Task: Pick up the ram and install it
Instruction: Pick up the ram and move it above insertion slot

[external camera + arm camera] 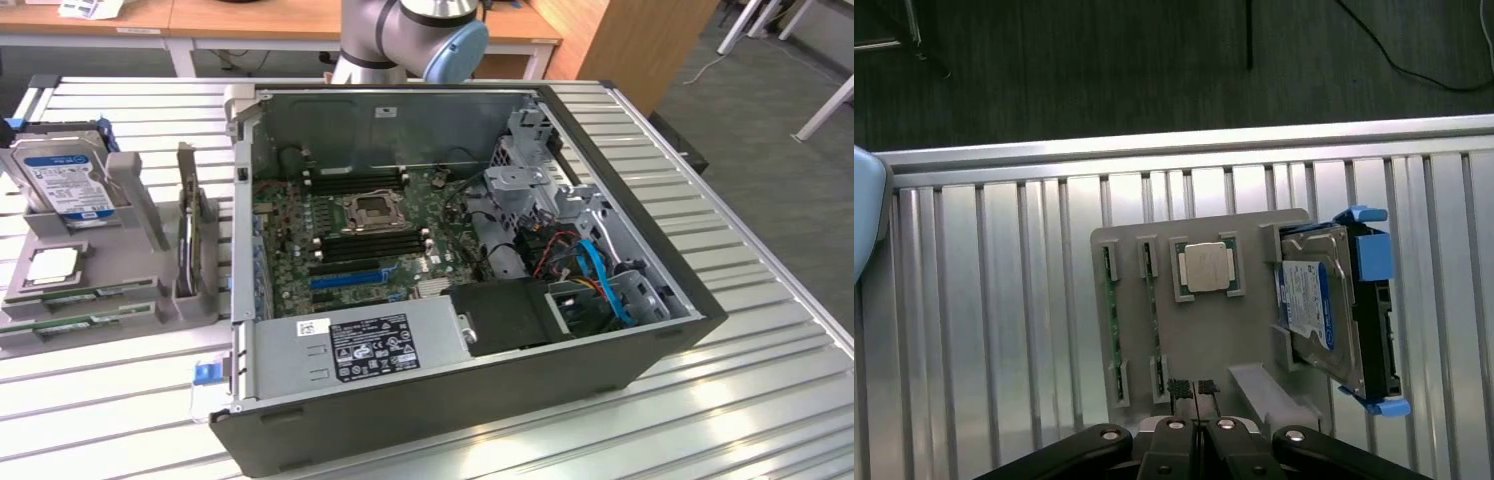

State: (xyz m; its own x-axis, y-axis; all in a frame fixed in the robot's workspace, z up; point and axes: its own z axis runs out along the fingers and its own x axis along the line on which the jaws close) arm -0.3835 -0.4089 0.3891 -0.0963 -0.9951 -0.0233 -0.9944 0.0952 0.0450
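Two green ram sticks lie in the slots of a grey holder tray (1199, 340); one ram stick (1112, 330) is in the outer slot and the other ram stick (1152, 325) is beside it. In the exterior view the same ram sticks (87, 297) lie along the tray's front, at that view's left. My gripper (1192, 388) hangs above the tray's edge, its fingers shut together with nothing between them. The open computer case (467, 400) shows the motherboard with black memory slots (374, 245).
The tray also carries a square silver processor (1206, 267) and an upright hard drive (1324, 310) in a blue bracket. The case's walls, a power supply (367, 345) and a drive cage (527, 195) surround the motherboard. Everything rests on a slatted metal table (747, 380).
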